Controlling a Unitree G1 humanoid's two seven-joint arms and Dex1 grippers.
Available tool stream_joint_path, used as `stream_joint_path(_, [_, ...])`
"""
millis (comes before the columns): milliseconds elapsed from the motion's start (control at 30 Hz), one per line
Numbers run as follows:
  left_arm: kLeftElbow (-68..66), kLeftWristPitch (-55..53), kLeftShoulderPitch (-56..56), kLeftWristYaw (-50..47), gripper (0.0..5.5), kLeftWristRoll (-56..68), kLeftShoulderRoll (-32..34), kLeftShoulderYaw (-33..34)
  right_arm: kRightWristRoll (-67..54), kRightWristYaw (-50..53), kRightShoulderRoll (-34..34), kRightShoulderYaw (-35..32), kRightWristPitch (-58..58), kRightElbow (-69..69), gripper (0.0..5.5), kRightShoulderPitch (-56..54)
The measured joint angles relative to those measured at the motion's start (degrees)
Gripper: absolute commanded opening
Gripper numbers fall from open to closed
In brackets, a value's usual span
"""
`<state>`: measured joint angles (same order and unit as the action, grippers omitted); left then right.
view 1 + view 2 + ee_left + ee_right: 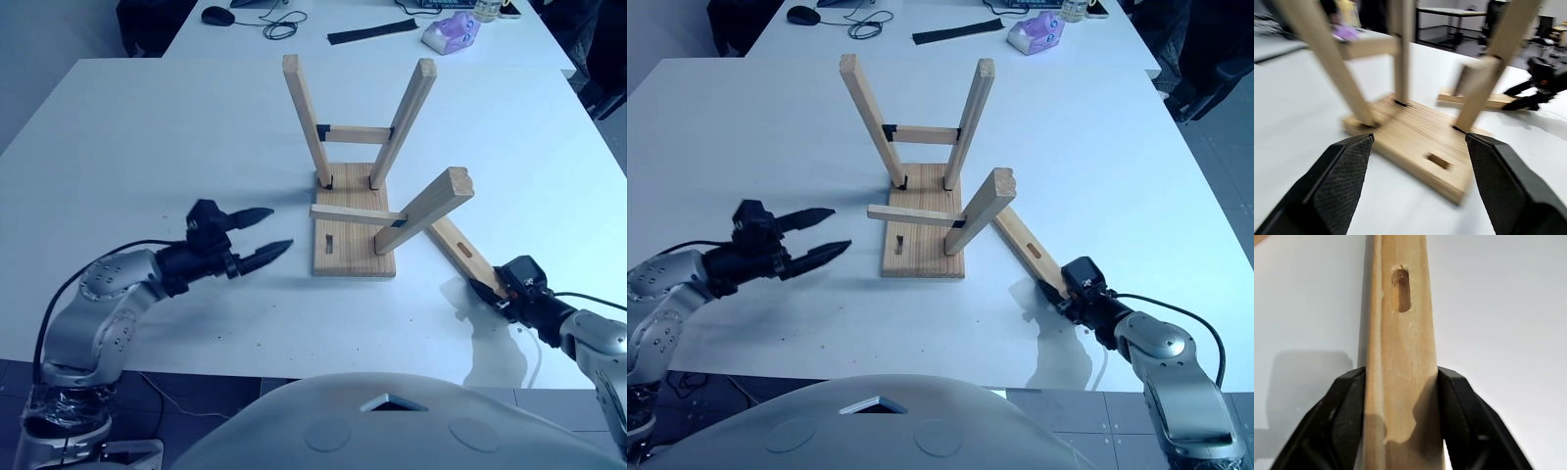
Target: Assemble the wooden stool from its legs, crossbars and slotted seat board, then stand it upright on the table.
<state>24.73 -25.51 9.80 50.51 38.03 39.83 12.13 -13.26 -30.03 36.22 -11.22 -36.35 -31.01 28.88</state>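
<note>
My right claw (487, 292) clamped on near end of loose leg (460, 247); leg lies flat on counter (147, 147), right of seat board (343, 257). Left claw (281, 228) spread wide, hovering left of board, holding nothing. Upright legs (306, 117) stand at board's far end. Third leg (426, 211) leans, its crossbar (348, 213) jutting out. Risk I see: loose leg, gripped only at its end, could pivot when lifted and topple leaning leg.
</note>
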Motion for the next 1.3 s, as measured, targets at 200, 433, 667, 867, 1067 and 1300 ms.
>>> stream_joint_path(200, [-8.5, -2.8, -11.8, -3.5, 3.47, 6.5, 0.1, 8.0, -2.4, 0.5, -1.4, -4.6, 1.5, 3.5, 2.05, -6.8])
stream_joint_path(433, [-10.0, -7.6, -23.8, -6.5, 3.47, 14.7, -1.4, 8.7, -7.5, -0.8, -0.1, -11.9, 3.3, 9.9, 2.05, -20.5])
stream_joint_path(667, [-8.9, -10.1, -35.4, -6.3, 3.47, 16.8, -5.7, 0.0, -21.6, -5.8, 3.1, -16.4, 2.0, 11.3, 2.05, -38.1])
stream_joint_path(867, [-9.9, -10.4, -40.4, -5.0, 3.47, 16.8, -9.4, -4.2, -34.0, -13.4, 7.2, -15.2, -4.8, 12.9, 2.05, -47.6])
stream_joint_path(1067, [-11.7, -11.3, -44.2, -5.4, 3.47, 20.2, -14.0, -4.5, -40.8, -24.0, 12.7, -10.1, -10.6, 15.5, 2.05, -54.8])
stream_joint_path(1300, [-11.3, -12.0, -45.9, -5.0, 3.47, 21.7, -16.7, -5.6, -40.2, -31.9, 14.1, -2.4, -11.3, 19.8, 2.05, -61.4])
